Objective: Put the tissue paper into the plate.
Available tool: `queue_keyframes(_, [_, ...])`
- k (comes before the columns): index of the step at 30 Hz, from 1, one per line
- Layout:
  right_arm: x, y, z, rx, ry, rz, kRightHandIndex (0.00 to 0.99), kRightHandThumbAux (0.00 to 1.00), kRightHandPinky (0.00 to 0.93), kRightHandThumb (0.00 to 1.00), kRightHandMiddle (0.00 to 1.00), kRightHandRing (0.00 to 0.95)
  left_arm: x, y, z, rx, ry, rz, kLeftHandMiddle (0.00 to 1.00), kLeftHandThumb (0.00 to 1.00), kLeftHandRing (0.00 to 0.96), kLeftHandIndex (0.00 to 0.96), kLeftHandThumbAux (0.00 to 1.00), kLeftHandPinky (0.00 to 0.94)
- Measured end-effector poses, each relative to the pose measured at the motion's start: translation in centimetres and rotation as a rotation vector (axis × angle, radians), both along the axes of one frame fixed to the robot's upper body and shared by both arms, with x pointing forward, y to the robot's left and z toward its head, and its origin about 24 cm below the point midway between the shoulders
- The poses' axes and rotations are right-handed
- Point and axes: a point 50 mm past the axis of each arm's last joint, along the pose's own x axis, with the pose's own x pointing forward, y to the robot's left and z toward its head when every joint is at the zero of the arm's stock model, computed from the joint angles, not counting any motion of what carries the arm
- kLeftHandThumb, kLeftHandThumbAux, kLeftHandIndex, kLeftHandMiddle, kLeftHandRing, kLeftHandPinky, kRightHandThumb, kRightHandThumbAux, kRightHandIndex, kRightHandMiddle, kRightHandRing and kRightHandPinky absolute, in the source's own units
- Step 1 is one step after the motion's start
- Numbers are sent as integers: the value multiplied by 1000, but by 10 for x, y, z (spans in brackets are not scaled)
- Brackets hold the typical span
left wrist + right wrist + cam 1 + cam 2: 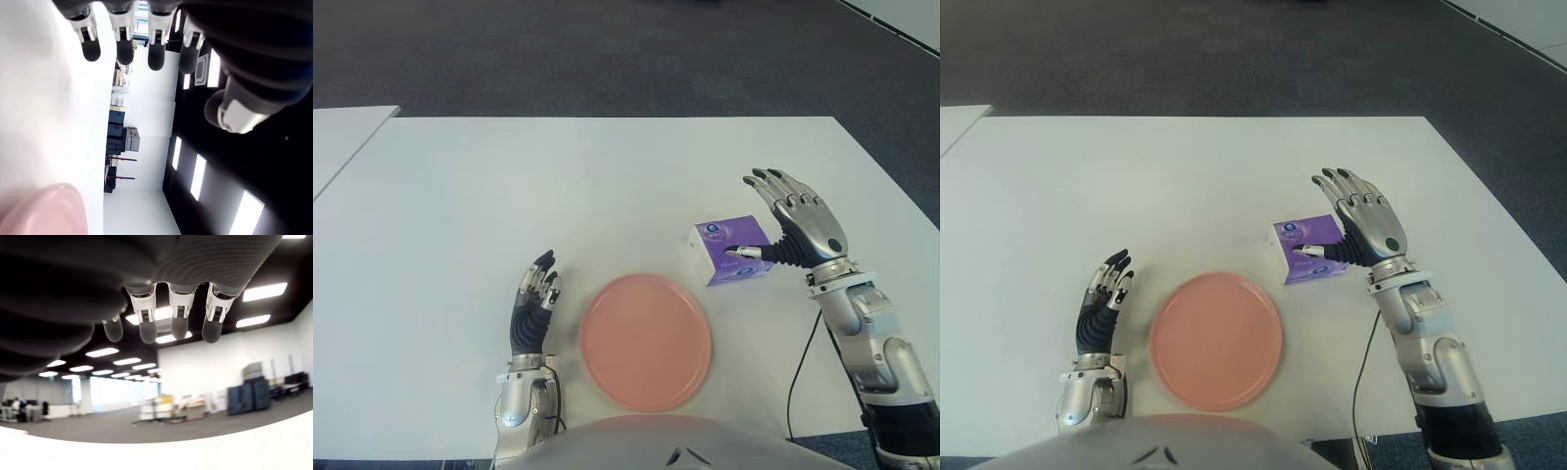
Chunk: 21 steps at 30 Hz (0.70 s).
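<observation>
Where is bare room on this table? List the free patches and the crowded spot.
The table is bare across its far half and to the left of the left hand. The plate holds nothing. It is crowded at the right, where the open right hand shows beside the tissue pack.

So the tissue paper (pixel 730 250) is a small purple and white pack lying flat on the white table, just right of and a bit farther than the round pink plate (pixel 645 341), which sits empty near the front edge.
</observation>
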Motion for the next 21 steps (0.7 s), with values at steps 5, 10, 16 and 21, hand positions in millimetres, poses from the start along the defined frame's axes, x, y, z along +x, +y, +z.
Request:
queue_keyframes(5, [2,13,-17,21,6,-78,0,425,0,178,0,0,0,0,0,0,0,-5,136,203,109,198,543,115])
queue_keyframes(10, [6,22,-30,46,-12,-153,0,429,0,173,0,0,0,-1,0,3,1,-8,141,210,113,216,542,130])
queue_keyframes(16, [13,24,-35,53,-57,-216,0,433,0,180,0,0,0,-1,0,6,2,-12,140,220,111,229,539,123])
queue_keyframes(21, [21,23,-42,76,-79,-277,0,450,0,181,0,0,1,-3,0,6,7,-23,129,219,96,217,534,98])
